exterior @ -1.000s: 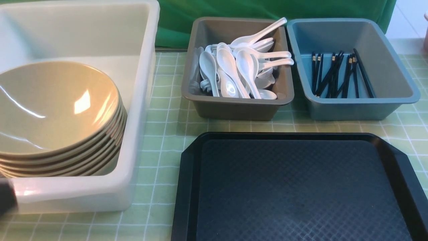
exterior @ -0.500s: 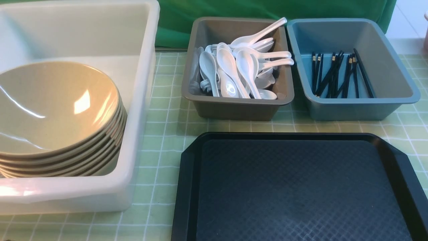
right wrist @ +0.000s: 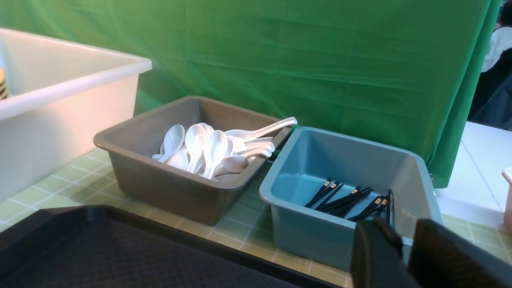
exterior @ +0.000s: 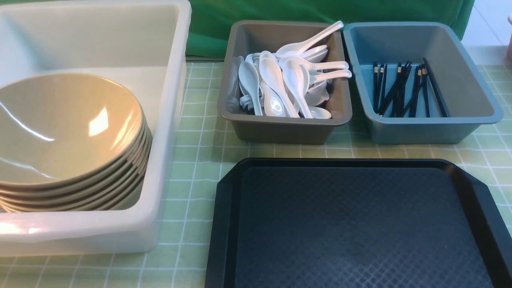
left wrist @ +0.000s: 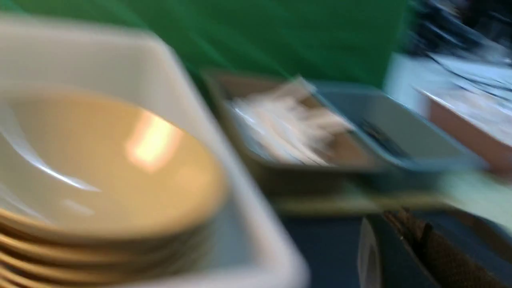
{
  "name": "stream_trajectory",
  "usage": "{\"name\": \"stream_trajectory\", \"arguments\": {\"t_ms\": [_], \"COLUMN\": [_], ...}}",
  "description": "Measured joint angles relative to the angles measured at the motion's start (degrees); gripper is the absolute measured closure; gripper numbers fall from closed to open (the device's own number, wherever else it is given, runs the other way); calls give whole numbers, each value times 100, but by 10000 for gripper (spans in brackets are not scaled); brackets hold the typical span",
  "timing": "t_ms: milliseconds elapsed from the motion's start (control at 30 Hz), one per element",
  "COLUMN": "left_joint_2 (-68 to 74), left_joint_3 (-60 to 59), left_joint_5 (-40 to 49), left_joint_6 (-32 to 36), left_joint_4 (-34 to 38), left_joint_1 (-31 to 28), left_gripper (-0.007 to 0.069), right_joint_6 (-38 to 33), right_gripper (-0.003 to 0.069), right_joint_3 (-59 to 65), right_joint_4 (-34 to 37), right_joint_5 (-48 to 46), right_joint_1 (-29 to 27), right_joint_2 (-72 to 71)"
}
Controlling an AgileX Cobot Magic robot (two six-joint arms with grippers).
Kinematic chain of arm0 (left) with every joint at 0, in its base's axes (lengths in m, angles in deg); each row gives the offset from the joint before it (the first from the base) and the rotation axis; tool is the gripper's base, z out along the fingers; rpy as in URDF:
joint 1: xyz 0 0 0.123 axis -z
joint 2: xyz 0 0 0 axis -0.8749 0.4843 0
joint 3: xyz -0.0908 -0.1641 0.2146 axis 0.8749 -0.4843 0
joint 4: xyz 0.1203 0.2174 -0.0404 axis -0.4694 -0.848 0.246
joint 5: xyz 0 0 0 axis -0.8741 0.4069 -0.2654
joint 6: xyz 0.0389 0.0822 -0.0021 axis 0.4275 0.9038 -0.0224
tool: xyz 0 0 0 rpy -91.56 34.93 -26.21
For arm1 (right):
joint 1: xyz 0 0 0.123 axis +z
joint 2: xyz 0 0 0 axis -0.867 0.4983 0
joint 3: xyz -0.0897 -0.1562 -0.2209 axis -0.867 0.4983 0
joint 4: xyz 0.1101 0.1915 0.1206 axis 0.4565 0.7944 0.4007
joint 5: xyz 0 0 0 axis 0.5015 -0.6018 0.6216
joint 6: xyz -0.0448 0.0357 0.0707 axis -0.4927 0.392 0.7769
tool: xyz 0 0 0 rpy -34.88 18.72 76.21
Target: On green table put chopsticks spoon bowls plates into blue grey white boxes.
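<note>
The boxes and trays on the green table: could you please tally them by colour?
White box: 1
Grey box: 1
Blue box: 1
Black tray: 1
Total: 4

The right end effector point(right wrist: 404, 256) has two thick, matte black fingers with rounded tips. The left end effector point(left wrist: 400, 248) is a dark, blurred shape; its details are unreadable.

Bright, even light; glare glints on the top bowl point(exterior: 68, 128); the left wrist view is smeared with blur.
</note>
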Motion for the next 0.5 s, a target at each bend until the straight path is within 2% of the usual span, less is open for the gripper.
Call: {"name": "stream_trajectory", "arguments": {"t_ms": [67,200,267,500], "left_joint_2": [0,-75,-243,-284], "left_joint_3": [-773,-1721,-2244,-3008], "left_joint_5": [-797,-1125,-1266,-1511], "left_joint_6": [-512,-1338,-1584,-1605], "left_joint_4": [-896,-1861,-2055,-2073], "left_joint_1": [0,0,0,-110], "left_gripper": [626,626,626,626], "right_joint_6": [0,0,0,0], "right_gripper": [507,505,504,496], "right_joint_3": [4,10,10,10], "right_joint_4": [0,0,0,6], "right_joint_5": [0,0,0,1], "right_joint_1": [-6,-6,-6,-6], "right_joint_2": [0,0,0,-7]}}
